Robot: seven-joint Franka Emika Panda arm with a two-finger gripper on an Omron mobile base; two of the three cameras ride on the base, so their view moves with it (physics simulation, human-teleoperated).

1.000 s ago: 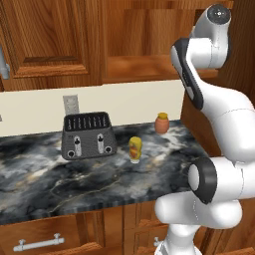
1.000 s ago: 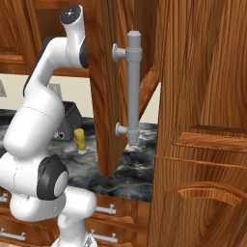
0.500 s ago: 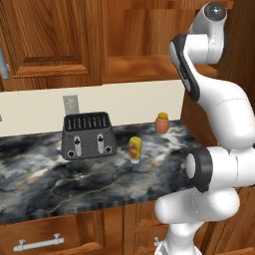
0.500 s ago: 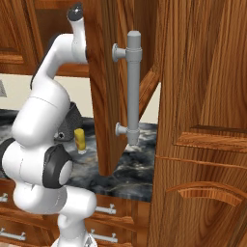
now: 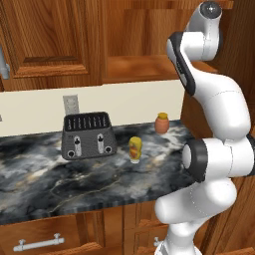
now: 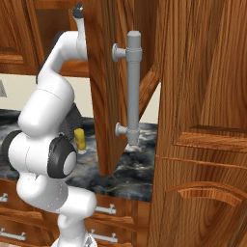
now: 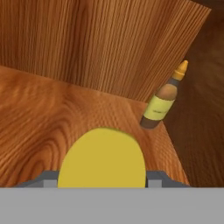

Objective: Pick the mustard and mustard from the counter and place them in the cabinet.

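In the hand view the fingers [image 7: 101,177] pinch a yellow mustard bottle [image 7: 101,159] from both sides, its rounded end close to the camera and held over the flat wooden shelf [image 7: 39,118] of the cabinet; a darker slim bottle with a yellow label [image 7: 161,103] and an orange tip stands tilted in the frame at the shelf's far corner, near the side wall; the wooden back panel [image 7: 100,43] rises behind. From the left base view the second mustard bottle [image 5: 135,149] stands upright on the marble counter [image 5: 60,174], just right of the dark toaster [image 5: 88,135] and apart from it; a squat orange jar [image 5: 161,123] sits farther back near the wall; the white arm [image 5: 209,99] reaches up toward the open cabinet [image 5: 139,64]. In the right base view that counter bottle [image 6: 79,139] shows beside the arm; an open cabinet door [image 6: 108,87] with a grey bar handle [image 6: 133,87] hangs in front.
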